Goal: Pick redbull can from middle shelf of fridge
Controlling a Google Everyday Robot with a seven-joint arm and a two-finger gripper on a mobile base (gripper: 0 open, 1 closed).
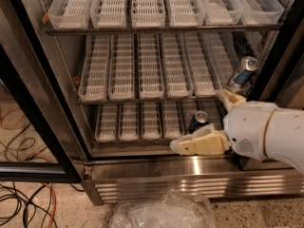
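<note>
I see my gripper (197, 120) with its cream fingers (204, 144) spread wide, holding nothing, at the fridge's (156, 175) lower right. The upper fingertip is just below the redbull can (242, 71), which leans at the right end of the middle shelf (152, 70). A darker can (200, 118) stands on the bottom rack.

No legible text, brand, number or sign appears. The redbull can (242, 71), at right of frame, and the darker can (200, 117), lower centre-right, show no readable print. The end effector (197, 121), lower right with fingers spread, carries no marking.
</note>
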